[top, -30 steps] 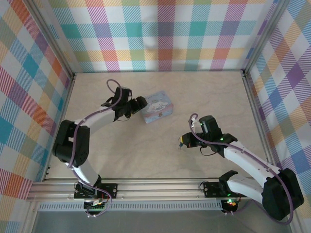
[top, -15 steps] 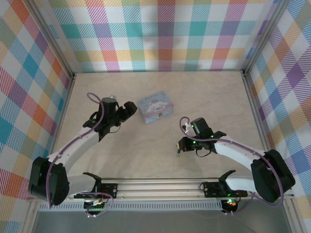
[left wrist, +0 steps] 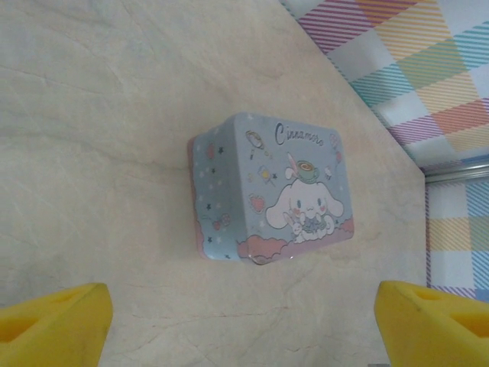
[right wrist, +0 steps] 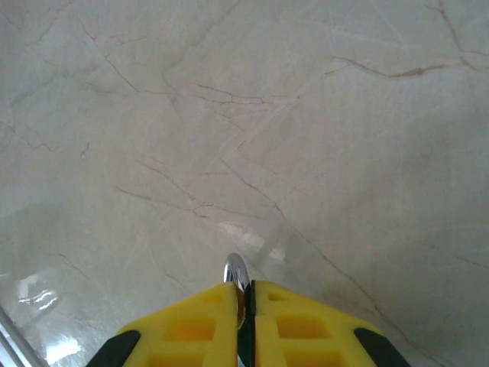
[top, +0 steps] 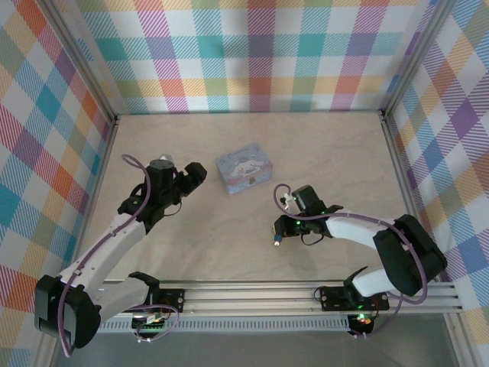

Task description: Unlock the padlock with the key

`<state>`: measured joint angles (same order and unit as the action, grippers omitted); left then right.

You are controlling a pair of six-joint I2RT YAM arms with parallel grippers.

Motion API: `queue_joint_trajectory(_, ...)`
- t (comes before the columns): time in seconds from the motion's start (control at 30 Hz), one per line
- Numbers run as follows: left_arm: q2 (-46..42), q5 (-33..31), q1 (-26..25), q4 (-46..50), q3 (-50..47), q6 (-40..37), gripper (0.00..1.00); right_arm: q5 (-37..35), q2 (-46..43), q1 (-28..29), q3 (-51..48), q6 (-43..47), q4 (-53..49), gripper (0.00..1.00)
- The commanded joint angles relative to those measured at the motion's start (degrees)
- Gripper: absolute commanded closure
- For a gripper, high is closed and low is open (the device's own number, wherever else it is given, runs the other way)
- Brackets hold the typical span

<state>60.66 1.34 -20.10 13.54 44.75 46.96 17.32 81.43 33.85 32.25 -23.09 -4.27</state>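
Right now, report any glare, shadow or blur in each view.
Right wrist: bright glare patches on the glossy table at lower left; the padlock's shackle glints between the fingers of the right gripper. Left wrist: tin box sharp and evenly lit, yellow fingertips soft. Top external: even light, padlock too small to resolve.

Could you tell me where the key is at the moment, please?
The key is not in sight; in the right wrist view, the padlock is pinched between the fingers of the right gripper, its silvery shackle poking out over the table, nearer the arms than the tin box.
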Motion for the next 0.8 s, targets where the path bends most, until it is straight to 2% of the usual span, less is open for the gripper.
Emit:
queue_joint_trajectory(0.0,-1.12,-1.74,0.67,1.58,-0.51,0.01,0.11,0.09,0.66,0.44,0.7,-0.11,2.67,0.83)
queue_joint_trajectory(0.27,-1.3,-4.05,0.67,5.01,1.74,-0.44,0.1,-4.44,-3.42,0.39,1.69,1.59,-0.29,0.74)
queue_joint_trajectory(0.37,-1.96,-6.49,0.67,6.02,2.91,-1.45,0.1,-7.96,-7.17,0.34,2.76,2.81,-1.91,0.67)
queue_joint_trajectory(0.47,-3.1,-11.41,0.67,6.76,3.89,-4.68,0.09,-12.67,-11.2,0.26,3.87,4.67,-2.55,0.55)
queue_joint_trajectory(0.57,-4.49,-19.74,0.8,6.79,4.63,-9.28,0.01,-17.84,-14.56,-0.46,4.65,7.34,-2.44,0.37)
queue_joint_trajectory(0.67,-6.25,-26.65,1.02,3.18,3.24,-15.18,0.0,-20.65,-17.21,-2.37,5.49,10.71,-1.96,0.18)
queue_joint_trajectory(0.77,-7.8,-33.53,1.63,-4.09,-0.93,-20.8,0.0,-22.77,-19.29,-5.39,5.02,13.5,-0.24,0.04)
